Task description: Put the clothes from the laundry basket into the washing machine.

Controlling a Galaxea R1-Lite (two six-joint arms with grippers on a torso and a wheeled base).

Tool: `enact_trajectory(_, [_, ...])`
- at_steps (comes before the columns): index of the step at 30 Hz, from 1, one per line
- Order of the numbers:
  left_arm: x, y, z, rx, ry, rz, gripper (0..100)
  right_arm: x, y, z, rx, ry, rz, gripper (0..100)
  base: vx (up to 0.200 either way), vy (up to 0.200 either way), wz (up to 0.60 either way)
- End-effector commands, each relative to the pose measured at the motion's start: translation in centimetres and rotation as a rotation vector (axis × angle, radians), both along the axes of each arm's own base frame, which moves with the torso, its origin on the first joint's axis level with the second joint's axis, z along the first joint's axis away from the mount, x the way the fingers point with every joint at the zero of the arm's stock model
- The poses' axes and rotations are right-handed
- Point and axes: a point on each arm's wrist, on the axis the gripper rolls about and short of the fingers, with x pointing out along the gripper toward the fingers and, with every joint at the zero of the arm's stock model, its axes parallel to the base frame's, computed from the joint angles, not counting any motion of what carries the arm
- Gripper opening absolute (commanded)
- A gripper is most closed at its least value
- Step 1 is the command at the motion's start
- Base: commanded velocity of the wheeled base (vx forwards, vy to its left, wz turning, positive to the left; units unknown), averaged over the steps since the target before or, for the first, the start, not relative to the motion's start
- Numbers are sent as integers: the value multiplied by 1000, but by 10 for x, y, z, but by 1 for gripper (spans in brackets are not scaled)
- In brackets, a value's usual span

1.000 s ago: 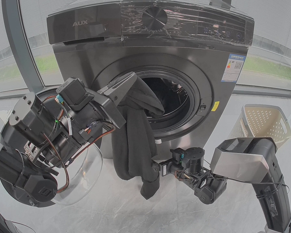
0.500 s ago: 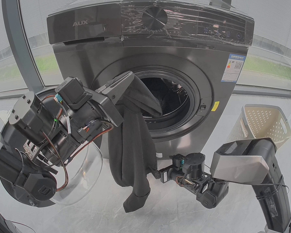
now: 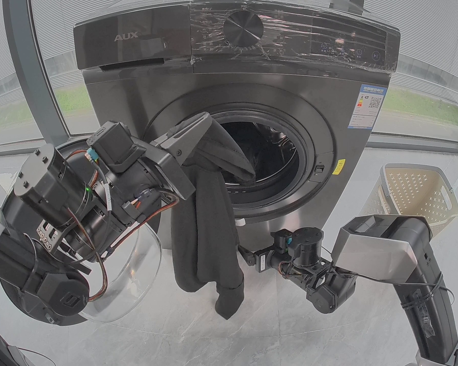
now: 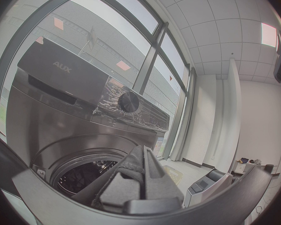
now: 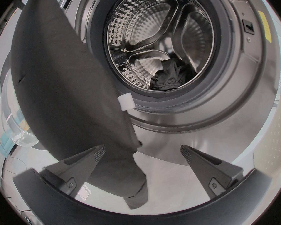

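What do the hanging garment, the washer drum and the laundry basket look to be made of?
Garment: soft matte dark grey cloth, maybe a knit; it hangs in limp folds from the left gripper. Drum: shiny bare metal, likely stainless steel, with punched holes and bright reflections. Basket: stiff pale plastic, it seems, with a moulded rim and perforated wall.

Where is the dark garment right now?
Head view: the garment hangs from the left gripper at the left edge of the washing machine opening, its tail by the right gripper.
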Motion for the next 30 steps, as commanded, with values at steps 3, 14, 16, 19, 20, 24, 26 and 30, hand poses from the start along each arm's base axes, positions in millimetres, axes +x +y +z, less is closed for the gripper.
enact_trajectory(3, [0, 0, 1, -3, -4, 0, 0, 3, 12, -12, 1, 1, 22, 100, 0, 0, 0])
enact_trajectory(14, [0, 0, 1, -3, -4, 1, 0, -12, 23, -12, 12, -4, 87, 100, 0, 0, 0])
enact_trajectory(16, [0, 0, 1, -4, -5, 1, 0, -13, 24, -13, 13, -2, 100, 100, 0, 0, 0])
enact_trajectory(19, [0, 0, 1, -4, -5, 1, 0, -15, 27, -12, 21, -6, 127, 100, 0, 0, 0])
enact_trajectory(20, [0, 0, 1, -4, -5, 1, 0, -14, 27, -12, 28, -10, 143, 100, 0, 0, 0])
enact_trajectory(24, [0, 1, 1, -5, -6, 1, 0, -16, 34, -14, 62, -31, 221, 100, 0, 0, 0])
enact_trajectory(26, [-1, 1, 2, -7, -9, 1, 0, -16, 36, -17, 70, -35, 234, 100, 0, 0, 0])
enact_trajectory(30, [-2, 1, 3, -8, -11, 0, 0, -16, 42, -17, 86, -51, 246, 100, 0, 0, 0])
